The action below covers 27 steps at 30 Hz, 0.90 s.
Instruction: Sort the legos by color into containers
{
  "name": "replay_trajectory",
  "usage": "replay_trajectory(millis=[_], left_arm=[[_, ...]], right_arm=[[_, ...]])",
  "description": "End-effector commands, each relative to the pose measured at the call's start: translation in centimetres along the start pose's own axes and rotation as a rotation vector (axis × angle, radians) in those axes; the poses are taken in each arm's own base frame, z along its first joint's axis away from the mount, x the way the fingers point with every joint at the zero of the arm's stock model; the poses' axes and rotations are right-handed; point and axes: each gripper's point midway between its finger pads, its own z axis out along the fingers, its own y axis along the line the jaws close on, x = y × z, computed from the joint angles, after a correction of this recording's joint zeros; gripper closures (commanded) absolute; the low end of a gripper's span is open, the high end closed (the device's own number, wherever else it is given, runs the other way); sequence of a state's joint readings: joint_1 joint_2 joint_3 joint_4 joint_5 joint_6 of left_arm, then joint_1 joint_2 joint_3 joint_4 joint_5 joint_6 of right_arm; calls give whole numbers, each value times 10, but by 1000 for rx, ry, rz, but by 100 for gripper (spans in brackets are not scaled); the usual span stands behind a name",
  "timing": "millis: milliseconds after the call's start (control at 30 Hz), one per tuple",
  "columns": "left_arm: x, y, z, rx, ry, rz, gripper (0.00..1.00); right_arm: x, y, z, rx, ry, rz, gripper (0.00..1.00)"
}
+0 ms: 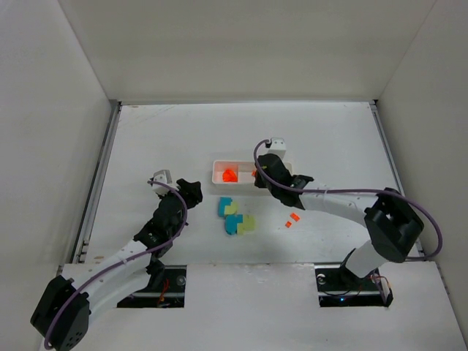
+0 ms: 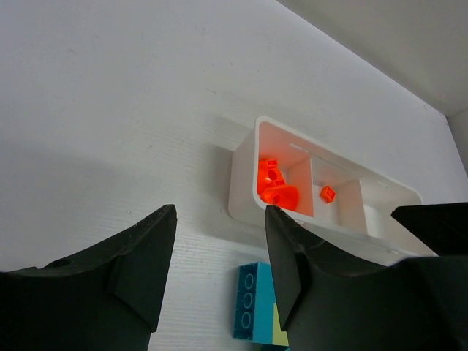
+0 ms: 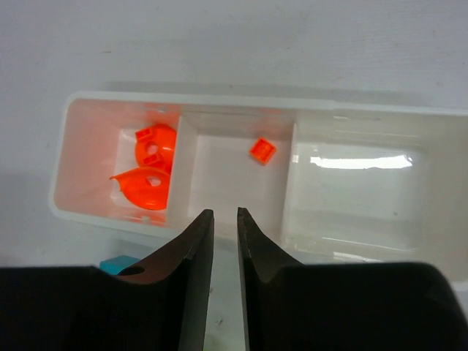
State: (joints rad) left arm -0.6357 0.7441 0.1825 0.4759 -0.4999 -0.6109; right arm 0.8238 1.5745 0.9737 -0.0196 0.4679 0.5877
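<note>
**Room around the tray**

The right gripper (image 1: 258, 174) and its arm (image 1: 329, 201) cover the tray's (image 1: 241, 162) right compartment and the right edge of the middle one from above. The left compartment (image 1: 219, 169) is open from above. Near the tray's front wall lie the teal and yellow blocks (image 1: 235, 216).

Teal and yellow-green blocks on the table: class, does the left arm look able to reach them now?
Probably yes: the left end effector, open and empty, sits beside the blocks with only bare table between them.
</note>
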Motion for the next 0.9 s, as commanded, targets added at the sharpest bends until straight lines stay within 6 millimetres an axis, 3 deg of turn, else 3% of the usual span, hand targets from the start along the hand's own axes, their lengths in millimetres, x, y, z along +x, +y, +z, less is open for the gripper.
replay_trajectory(millis=[0,100,167,300,467,867], left_arm=[[-7,-8,1,27,-27,-15,51],[-8,-7,0,24,-31,-21,51],[-6,-8,0,30,-26,-21,51],[-5,-11,2,31,-19,-13,51],[-7,-6,1,21,-34,-24,51],[-5,-3,5,10,-27,-28,50]], right_arm=[[-17,-17,-22,52,-72,-3,78],[-1,-43,-37,115,-47,0,82],[10,-50,-38,119,-16,-7,82],[-1,-29,-29,71,-11,-80,80],[-10,-5,-1,65,31,-148,80],[4,2,49,130,174,-206,68]])
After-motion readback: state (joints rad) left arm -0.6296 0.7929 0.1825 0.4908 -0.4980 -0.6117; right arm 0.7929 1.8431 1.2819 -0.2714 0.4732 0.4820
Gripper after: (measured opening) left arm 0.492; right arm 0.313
